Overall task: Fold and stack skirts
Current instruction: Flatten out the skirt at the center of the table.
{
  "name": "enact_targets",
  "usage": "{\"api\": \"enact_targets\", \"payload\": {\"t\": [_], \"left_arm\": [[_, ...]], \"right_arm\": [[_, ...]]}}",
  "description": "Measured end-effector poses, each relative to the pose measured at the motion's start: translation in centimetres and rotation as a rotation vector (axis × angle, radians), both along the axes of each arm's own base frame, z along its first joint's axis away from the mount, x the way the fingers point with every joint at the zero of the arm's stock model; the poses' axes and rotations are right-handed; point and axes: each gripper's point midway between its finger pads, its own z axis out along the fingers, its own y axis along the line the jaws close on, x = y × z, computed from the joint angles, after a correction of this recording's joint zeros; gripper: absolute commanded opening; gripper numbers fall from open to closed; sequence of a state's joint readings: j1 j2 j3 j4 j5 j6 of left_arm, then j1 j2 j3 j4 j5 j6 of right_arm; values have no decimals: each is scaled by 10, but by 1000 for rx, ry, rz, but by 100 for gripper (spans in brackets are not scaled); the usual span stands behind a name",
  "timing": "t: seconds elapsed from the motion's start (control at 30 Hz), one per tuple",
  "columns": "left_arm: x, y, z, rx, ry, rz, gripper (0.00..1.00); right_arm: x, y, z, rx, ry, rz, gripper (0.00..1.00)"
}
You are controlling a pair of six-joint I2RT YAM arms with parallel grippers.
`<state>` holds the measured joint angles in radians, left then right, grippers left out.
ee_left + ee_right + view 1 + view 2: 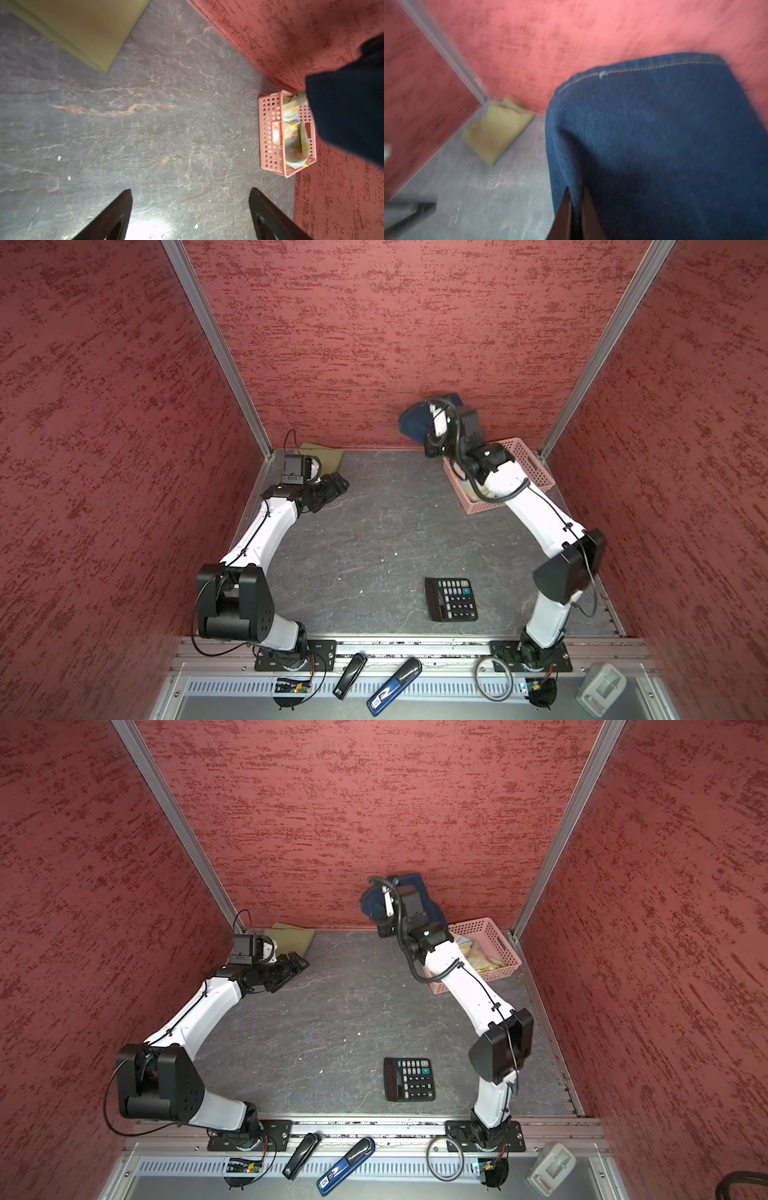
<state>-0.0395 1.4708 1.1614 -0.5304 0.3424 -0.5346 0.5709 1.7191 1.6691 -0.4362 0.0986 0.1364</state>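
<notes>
In both top views your right hand (434,414) is raised against the back wall (415,323) with the denim skirt (413,420) bunched around it, clear of the tabletop (374,531) and near the pink basket (536,464). The floral skirt (482,955) lies crumpled inside that basket, and the olive skirt (328,456) lies flat in the far left corner, looking already folded. Your left hand (338,485) hovers just beside the olive one and holds nothing. From above, the denim is too bunched to show an axis. In the left wrist view the left hand's fingers (122,207) stand wide apart over bare tabletop, a corner of the olive skirt points toward the open middle, and the denim hangs as a dark sheet in front of the basket. The right wrist view is blurred, but the right hand's two fingers are pinched on a fold of denim, and the cloth spreads away from them to a stitched edge running crosswise. I judge its long axis runs from the pinch to that edge, flung out toward the back wall. You look to be fetching the second skirt. Next, carry it to the open middle, clear of the calculator (451,599), lay it flat, and bring the left hand to a free edge to spread it before folding.
</notes>
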Motion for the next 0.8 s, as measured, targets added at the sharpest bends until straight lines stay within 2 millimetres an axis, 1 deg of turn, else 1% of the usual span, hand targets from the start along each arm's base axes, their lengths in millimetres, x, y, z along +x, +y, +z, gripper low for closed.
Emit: {"api": "enact_targets", "payload": {"t": [0.03, 0.1, 0.17, 0.2, 0.23, 0.27, 0.33, 0.37, 0.4, 0.47, 0.5, 0.53, 0.57, 0.6, 0.67, 0.73, 0.8], "left_arm": [[-2, 2, -4, 0, 10, 4, 89], [-5, 5, -10, 1, 26, 11, 90], [-5, 5, -11, 1, 28, 12, 91], [-4, 5, -11, 1, 25, 12, 91], [-4, 4, -10, 1, 21, 11, 91], [-3, 3, -10, 4, 16, 7, 91], [-3, -1, -10, 16, 9, -6, 91], [-3, -7, -10, 31, 5, -20, 91], [-4, -13, -10, 45, 1, -39, 91], [-5, -33, -9, 85, -16, -96, 90], [-6, -45, -9, 110, -27, -130, 90], [-7, -57, -9, 132, -36, -167, 90], [-10, -70, -10, 159, -46, -209, 90], [-12, -83, -13, 185, -51, -248, 90], [-17, -106, -21, 229, -53, -319, 89], [-22, -120, -33, 266, -41, -362, 89], [-24, -125, -44, 295, -23, -378, 89]], "right_arm": [[-20, 3, -28, -2, 42, 15, 63], [-62, 13, -87, -5, 156, 59, 80], [-84, 11, -125, -17, 237, 69, 88], [-87, 6, -135, -18, 261, 55, 90], [-87, 2, -136, -17, 266, 42, 91], [-84, -1, -131, -10, 252, 28, 91], [-74, -7, -106, 19, 203, -2, 91], [-68, -9, -88, 46, 171, -17, 90], [-61, -12, -68, 78, 138, -33, 89], [-49, -23, -39, 129, 90, -69, 88], [-45, -31, -29, 150, 74, -93, 87], [-43, -38, -25, 163, 70, -113, 87], [-41, -46, -26, 171, 75, -135, 86], [-40, -53, -30, 177, 89, -156, 86], [-41, -64, -48, 176, 135, -187, 85], [-44, -73, -71, 167, 198, -212, 85], [-47, -75, -94, 155, 272, -223, 84]]}}
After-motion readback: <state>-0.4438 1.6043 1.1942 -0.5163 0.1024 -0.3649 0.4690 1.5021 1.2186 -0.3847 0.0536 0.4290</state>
